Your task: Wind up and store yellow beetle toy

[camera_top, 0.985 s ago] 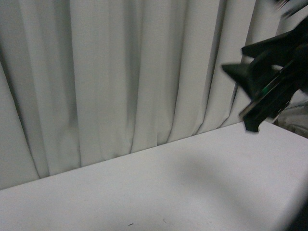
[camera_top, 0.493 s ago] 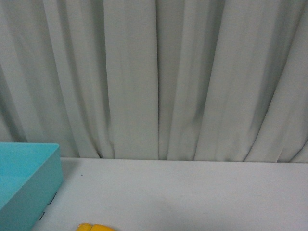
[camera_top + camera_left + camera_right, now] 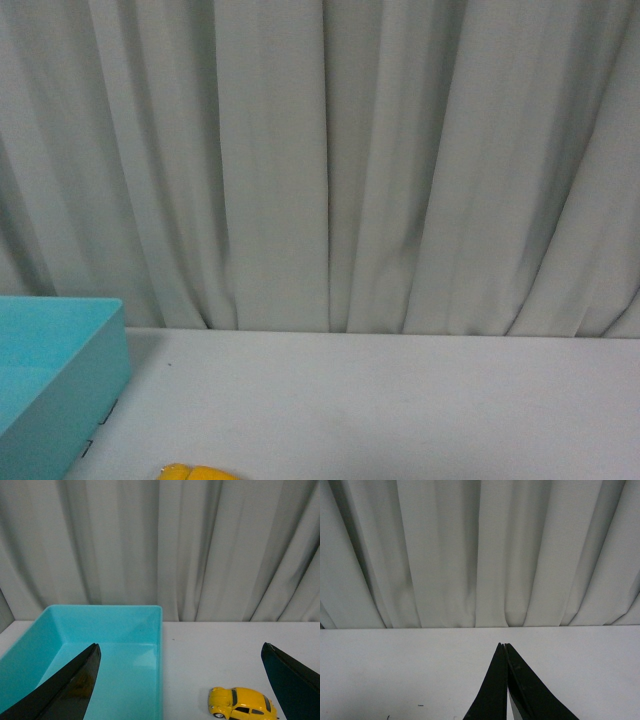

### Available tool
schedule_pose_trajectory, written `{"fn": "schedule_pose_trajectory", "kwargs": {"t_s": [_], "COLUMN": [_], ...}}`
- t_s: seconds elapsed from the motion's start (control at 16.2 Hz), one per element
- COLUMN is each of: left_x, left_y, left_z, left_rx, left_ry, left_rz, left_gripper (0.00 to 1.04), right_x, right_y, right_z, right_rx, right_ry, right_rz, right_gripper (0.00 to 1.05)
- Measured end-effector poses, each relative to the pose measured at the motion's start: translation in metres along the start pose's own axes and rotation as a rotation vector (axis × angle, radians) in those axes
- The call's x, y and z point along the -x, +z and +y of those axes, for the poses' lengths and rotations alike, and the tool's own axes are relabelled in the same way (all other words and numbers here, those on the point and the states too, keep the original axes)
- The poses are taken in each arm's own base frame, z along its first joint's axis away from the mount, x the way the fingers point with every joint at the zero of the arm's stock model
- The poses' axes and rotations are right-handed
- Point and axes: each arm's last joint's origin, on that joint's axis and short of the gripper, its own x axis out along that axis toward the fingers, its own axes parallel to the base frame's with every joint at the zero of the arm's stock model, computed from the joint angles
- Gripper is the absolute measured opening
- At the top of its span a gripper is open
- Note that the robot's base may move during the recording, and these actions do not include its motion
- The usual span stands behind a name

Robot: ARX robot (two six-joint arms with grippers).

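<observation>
My left claw (image 3: 180, 650) is spread wide, holding nothing. My right claw (image 3: 503, 647) is pinched closed, nothing in it. The yellow beetle toy (image 3: 243, 703) sits on its wheels on the white table (image 3: 215, 642), away from the back edge, near the teal bin (image 3: 160, 630), not touching it.

No readable text or labels anywhere.

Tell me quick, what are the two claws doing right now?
Left gripper: open, holding nothing.
Right gripper: shut, holding nothing.
</observation>
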Motion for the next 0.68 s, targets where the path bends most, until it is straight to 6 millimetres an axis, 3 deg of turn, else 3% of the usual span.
{"fn": "schedule_pose_trajectory", "kwargs": {"t_s": [0.68], "left_x": [0.000], "left_y": [0.000], "left_z": [0.000], "left_rx": [0.000], "left_ry": [0.000], "left_rz": [0.000], "left_gripper": [0.98], "right_x": [0.013], "right_y": [-0.006], "right_z": [0.000], "right_rx": [-0.002], "right_ry": [-0.001], "right_rz": [-0.014], "right_gripper": [0.02]}}
